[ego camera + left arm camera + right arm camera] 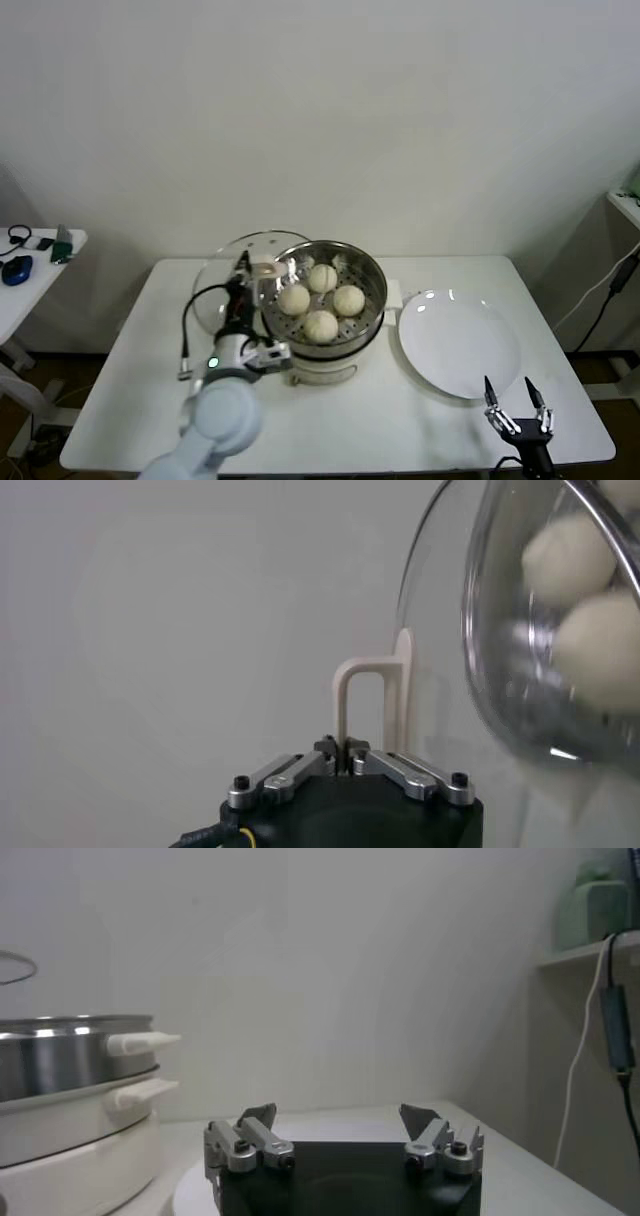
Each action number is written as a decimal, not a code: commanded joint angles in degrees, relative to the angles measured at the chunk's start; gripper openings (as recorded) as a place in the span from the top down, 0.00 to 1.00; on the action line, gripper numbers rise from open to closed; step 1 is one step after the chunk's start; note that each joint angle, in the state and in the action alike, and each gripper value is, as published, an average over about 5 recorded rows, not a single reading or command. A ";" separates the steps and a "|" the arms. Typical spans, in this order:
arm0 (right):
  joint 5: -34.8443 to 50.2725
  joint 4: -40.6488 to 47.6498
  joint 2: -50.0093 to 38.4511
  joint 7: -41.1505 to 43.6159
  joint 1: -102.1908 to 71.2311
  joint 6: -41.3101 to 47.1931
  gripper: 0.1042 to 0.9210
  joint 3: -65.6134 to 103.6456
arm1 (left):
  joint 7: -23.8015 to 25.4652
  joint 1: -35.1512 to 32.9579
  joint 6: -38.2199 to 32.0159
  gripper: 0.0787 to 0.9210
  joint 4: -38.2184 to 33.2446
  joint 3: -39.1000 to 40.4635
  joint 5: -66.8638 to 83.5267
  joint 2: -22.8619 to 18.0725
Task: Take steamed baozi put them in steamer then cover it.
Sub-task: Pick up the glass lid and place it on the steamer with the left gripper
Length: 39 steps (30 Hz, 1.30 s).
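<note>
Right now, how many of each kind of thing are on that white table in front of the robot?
Steamed baozi, all in the steamer: 4
Steamer: 1
Glass cover, held by the left gripper: 1
White plate: 1
Total: 7
</note>
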<state>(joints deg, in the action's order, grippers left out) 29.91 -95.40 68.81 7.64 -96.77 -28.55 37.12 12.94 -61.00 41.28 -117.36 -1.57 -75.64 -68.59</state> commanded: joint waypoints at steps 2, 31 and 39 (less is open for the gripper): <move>1.74 2.77 -0.94 0.03 0.38 -2.81 0.12 0.06 | 3.30 6.24 2.39 0.92 9.40 13.85 -14.54 -18.03; 2.11 3.54 -0.64 0.37 -0.35 -4.66 0.12 -0.29 | -3.97 7.76 0.44 0.92 20.38 10.23 -10.52 -16.34; 1.91 3.71 -0.17 0.62 -0.14 -4.59 0.12 -0.41 | -2.94 8.08 0.34 0.92 19.86 9.95 -9.73 -14.05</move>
<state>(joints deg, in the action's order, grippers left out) 31.92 -91.85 68.46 8.20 -97.04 -33.10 36.72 9.86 -53.71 41.71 -98.29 8.51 -86.11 -84.04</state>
